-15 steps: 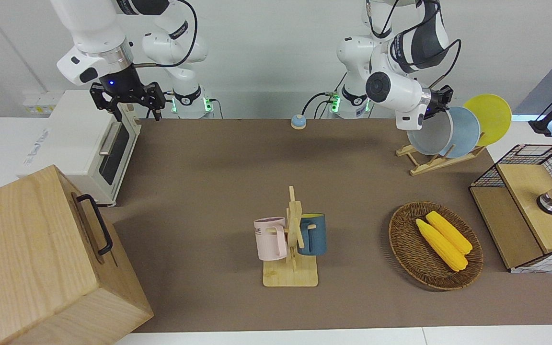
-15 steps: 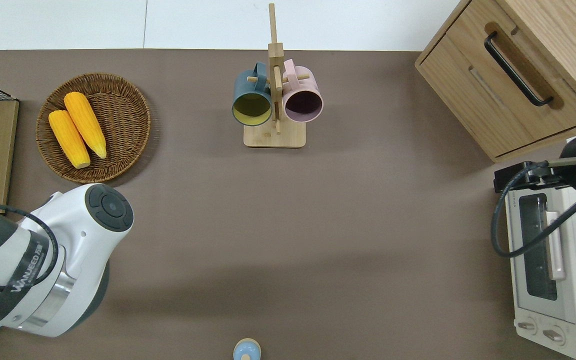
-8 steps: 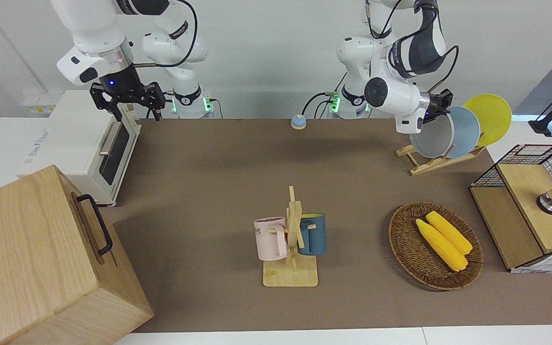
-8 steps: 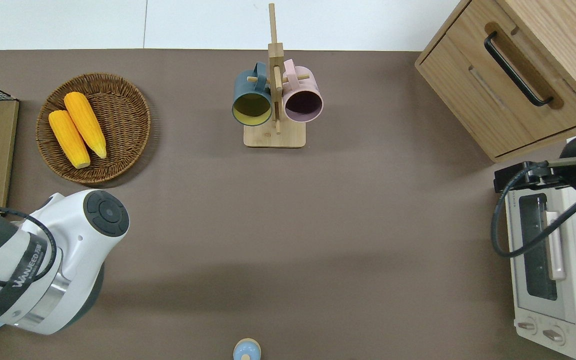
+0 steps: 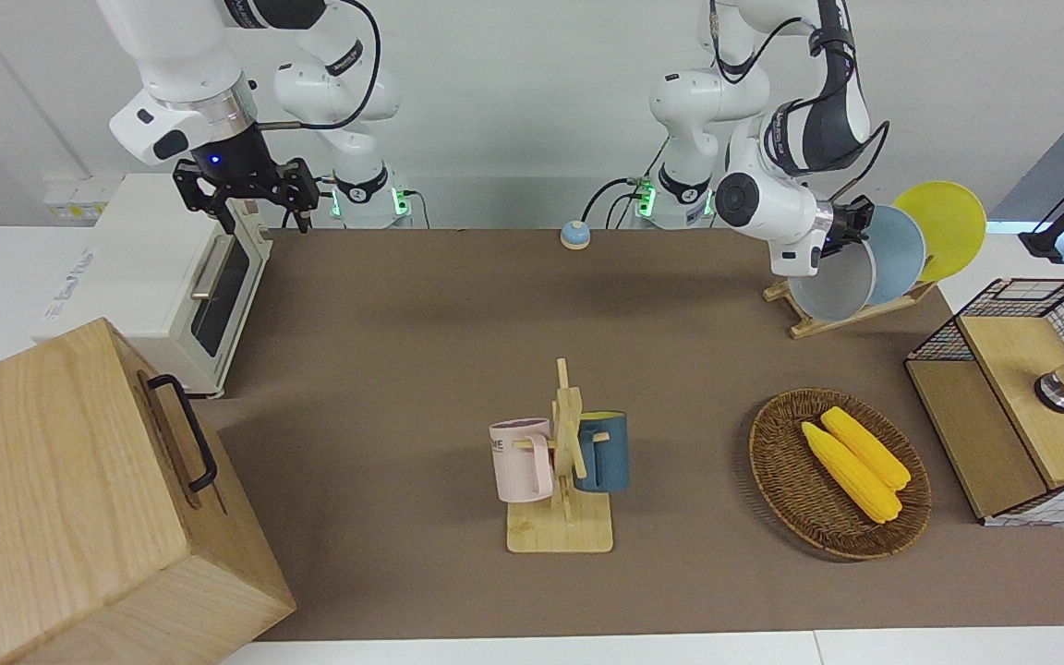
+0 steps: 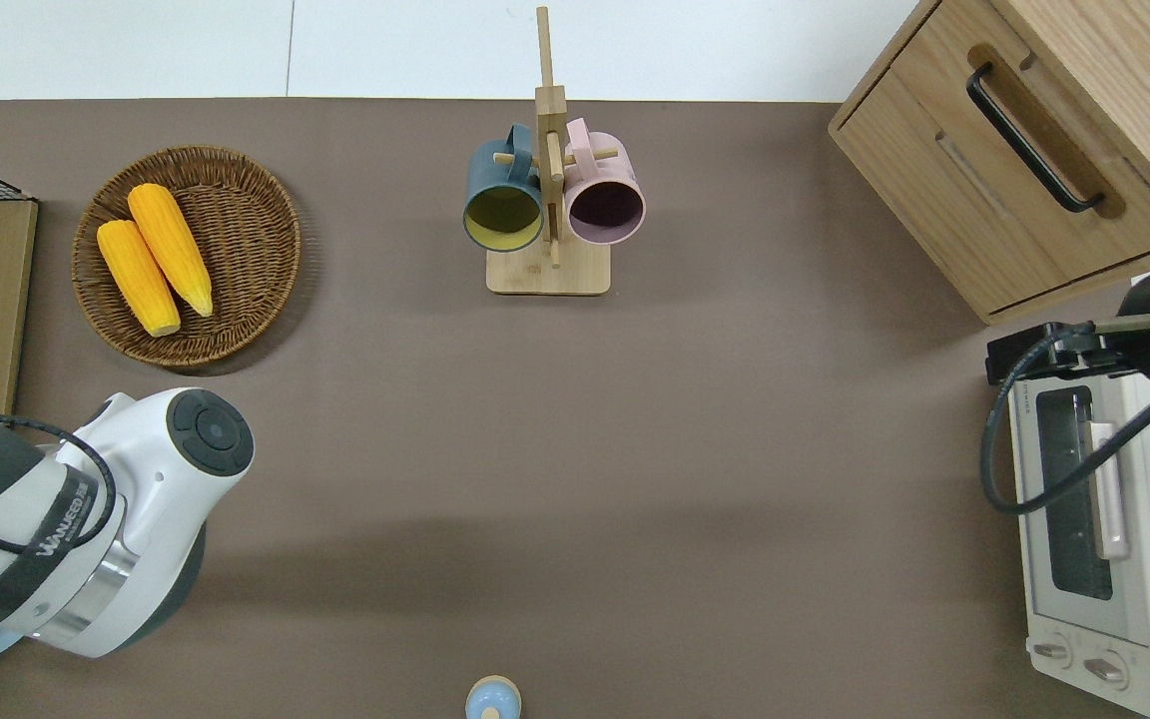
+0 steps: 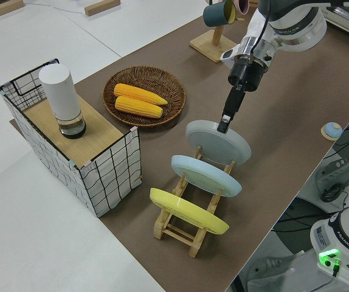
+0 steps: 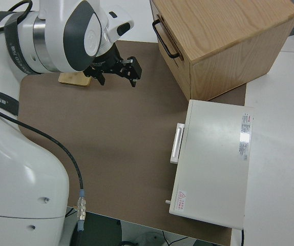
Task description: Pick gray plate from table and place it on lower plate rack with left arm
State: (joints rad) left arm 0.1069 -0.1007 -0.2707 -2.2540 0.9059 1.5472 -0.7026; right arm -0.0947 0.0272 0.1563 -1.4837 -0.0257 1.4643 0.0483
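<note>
- Front view, L to R: my right gripper [image 5: 250, 197], upper left of frame, is parked w/ fingers spread wide, nothing in them.
- Center frame: wooden mug stand [image 5: 563, 499] w/ pink + dark blue mugs, matte brown table [image 5: 403, 351].
- Upper right: left gripper [image 5: 851, 222] pinches the top rim of the gray plate [image 5: 834, 286], which is tilted in the end slot of the lower plate rack [image 5: 841, 314].
- I judge placing nearly done: plate is in the slot, but I can't tell if it bears fully on the rails. Left to do: any lowering that remains, let go + pull away.
- Plate is round, glossy, shallow rim; light blue plate [image 5: 900, 254] + yellow plate [image 5: 948, 226] lean in the next slots. Rack is pale wood w/ slanted pegs.
- Lower right: woven basket [image 5: 772, 462] w/ two corn cobs.
</note>
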